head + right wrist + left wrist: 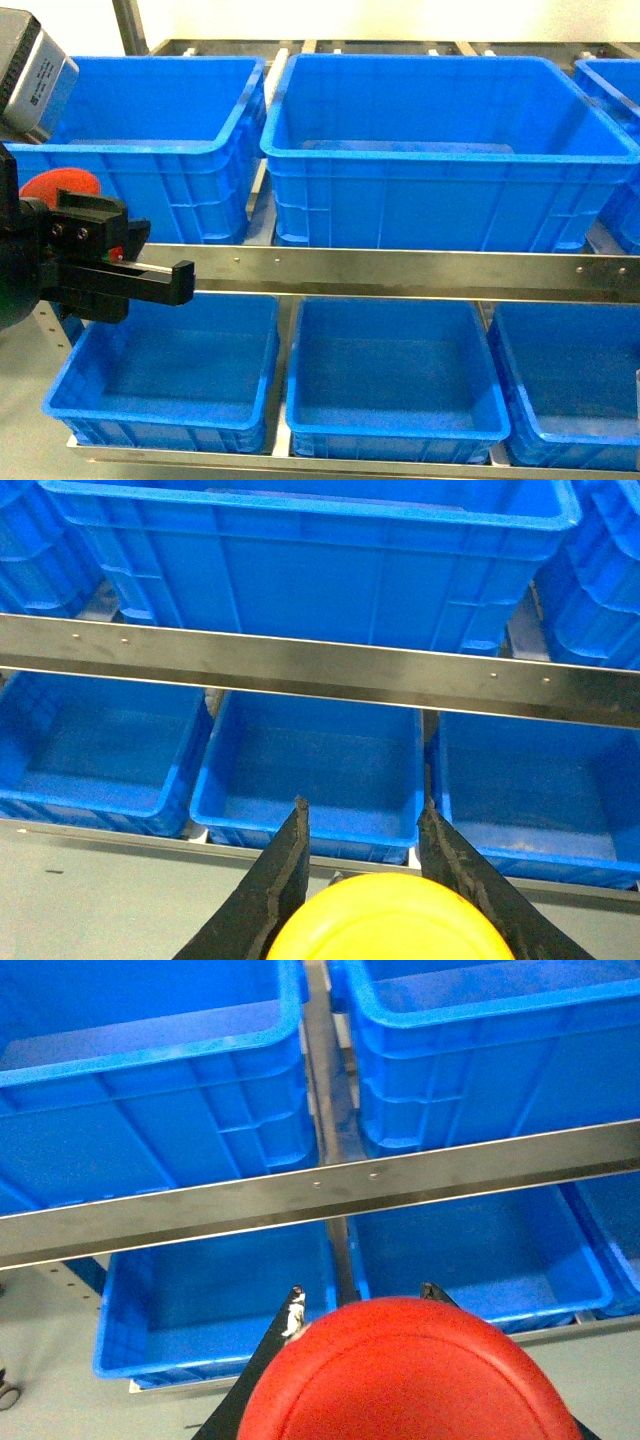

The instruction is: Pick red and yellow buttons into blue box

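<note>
We are holding the red button (410, 1375) in the left gripper (365, 1300); its cap is filling the bottom of the left wrist view, with both fingertips showing just past its far edge, narrowed onto it. In the head view the same gripper (150, 280) is sitting at the far left, in front of the steel rail (400, 272), red cap (62, 186) peeking behind it. The right gripper (365, 825) is gripping the yellow button (390, 920) likewise, fingers closed in against the cap's sides.

Beyond both grippers, small trays (310, 770) are lying in a row on the lower level, rims nearly touching. The rail is crossing just above their far edges. Behind it, deep boxes (450, 150) are standing side by side, rolled rims almost meeting, with open room above them. We are reading no usable labels; the grey unit (35, 80) top left is carrying print too small to make out.
</note>
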Available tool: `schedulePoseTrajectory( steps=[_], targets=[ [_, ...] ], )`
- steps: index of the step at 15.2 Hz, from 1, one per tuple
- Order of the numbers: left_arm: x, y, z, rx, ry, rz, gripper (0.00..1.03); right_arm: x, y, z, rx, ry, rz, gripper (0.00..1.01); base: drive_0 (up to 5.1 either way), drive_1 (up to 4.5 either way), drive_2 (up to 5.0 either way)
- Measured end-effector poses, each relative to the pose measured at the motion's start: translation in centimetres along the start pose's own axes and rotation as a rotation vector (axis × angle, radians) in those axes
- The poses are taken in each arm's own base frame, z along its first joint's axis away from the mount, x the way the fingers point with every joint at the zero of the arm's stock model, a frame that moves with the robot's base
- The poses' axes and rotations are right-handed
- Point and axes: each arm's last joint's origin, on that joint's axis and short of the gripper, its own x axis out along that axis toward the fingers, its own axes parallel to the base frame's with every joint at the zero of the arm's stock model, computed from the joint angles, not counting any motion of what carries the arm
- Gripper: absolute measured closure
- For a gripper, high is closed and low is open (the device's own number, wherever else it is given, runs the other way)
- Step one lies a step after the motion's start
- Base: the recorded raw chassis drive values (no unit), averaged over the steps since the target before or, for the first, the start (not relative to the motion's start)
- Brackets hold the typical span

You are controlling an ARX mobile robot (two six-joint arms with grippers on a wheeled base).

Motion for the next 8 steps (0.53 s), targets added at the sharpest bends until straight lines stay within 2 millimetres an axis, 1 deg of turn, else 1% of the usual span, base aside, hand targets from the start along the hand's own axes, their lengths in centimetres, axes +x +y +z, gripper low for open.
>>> schedulePoseTrajectory(
  steps=[1,2,8],
  targets=[
    [-0.06,-0.26,0.03,0.002,-0.004,-0.016,0.78,0.04,-0.14,-0.03,0.001,0.004,-0.008,0.71,0.0,0.0,0.0],
    [-0.08,-0.3,0.02,0.003,-0.003,-0.019,0.78,0.03,-0.13,0.01,0.002,-0.001,-0.01,0.71,0.2,3.12,-2.6],
    [-0.02,0.0,0.0,-0.001,-0.002,-0.003,0.78,0.03,-0.1,-0.01,0.001,0.001,-0.005,0.71,0.1,4.37,-4.2]
  ],
)
